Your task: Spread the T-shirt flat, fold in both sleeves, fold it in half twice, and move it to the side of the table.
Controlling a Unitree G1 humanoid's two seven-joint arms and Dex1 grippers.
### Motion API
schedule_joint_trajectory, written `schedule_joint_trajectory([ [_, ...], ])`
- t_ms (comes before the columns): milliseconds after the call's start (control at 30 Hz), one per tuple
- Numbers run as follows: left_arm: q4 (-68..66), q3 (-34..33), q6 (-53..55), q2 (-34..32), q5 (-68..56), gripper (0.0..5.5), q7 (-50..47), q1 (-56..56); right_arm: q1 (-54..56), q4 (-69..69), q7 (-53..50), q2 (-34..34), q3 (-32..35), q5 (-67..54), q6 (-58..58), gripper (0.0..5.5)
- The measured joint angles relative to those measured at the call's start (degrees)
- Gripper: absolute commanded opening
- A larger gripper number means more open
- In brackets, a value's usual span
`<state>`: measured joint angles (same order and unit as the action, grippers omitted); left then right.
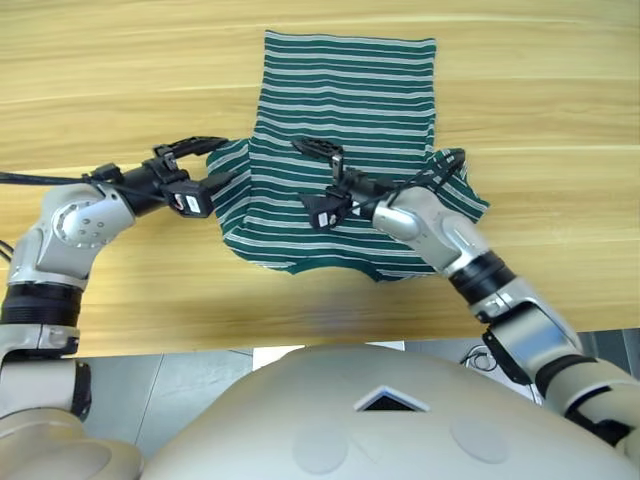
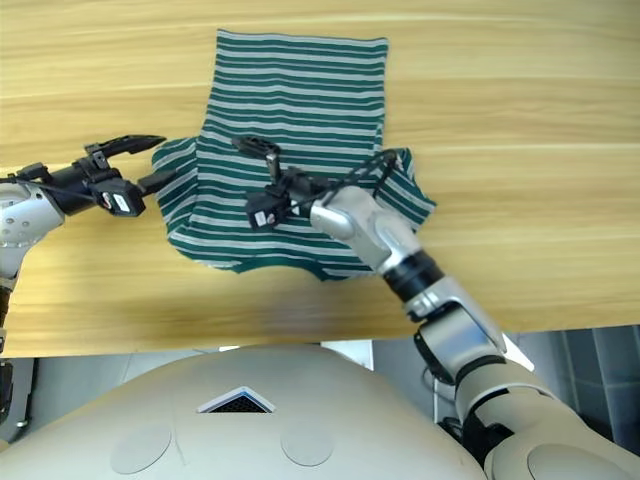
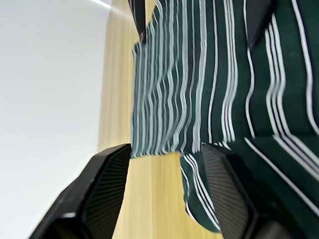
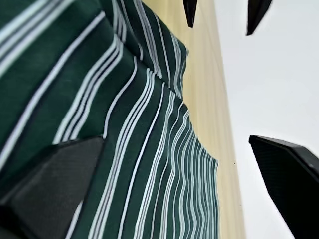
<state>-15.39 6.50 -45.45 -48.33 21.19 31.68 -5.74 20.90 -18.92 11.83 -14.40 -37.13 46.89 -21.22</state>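
Seen from the head: green striped T-shirt (image 1: 345, 110) flat on the wooden table (image 1: 100, 80), left pincer (image 1: 228, 160) partly open at its sleeve edge, right pincer (image 1: 300, 172) spread wide over its middle. From the left wrist: sleeve hem between the parted fingers. From the right wrist: striped cloth just beneath one finger.
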Motion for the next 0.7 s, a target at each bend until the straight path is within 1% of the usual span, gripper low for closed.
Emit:
schedule_joint_trajectory([
  [167, -3.72, 2.69, 0.56, 1.27, 5.71, 2.63, -2.35, -4.96, 1.74, -3.23, -3.12, 1.00, -1.31, 0.48, -0.31, 5.39],
  [233, -6.11, 4.90, 0.52, 1.30, 8.05, 2.63, -2.39, -6.55, 1.82, -3.24, -3.21, 0.80, -1.52, 0.27, -0.36, 5.39],
  [333, -11.57, 8.45, 0.62, 1.71, 13.06, 2.63, -3.54, -10.36, 1.78, -3.03, -3.21, 0.41, -1.62, -0.05, -0.32, 5.39],
  [533, -23.24, 13.34, 1.89, 1.29, 21.64, 2.63, -8.06, -19.18, 0.96, -1.69, -3.06, 0.03, -1.81, -0.28, 0.08, 5.39],
  [700, -31.73, 18.07, 1.70, 1.60, 24.83, 2.63, -11.96, -25.40, 0.08, -0.99, -3.02, -0.02, -2.23, -0.53, 0.60, 5.39],
])
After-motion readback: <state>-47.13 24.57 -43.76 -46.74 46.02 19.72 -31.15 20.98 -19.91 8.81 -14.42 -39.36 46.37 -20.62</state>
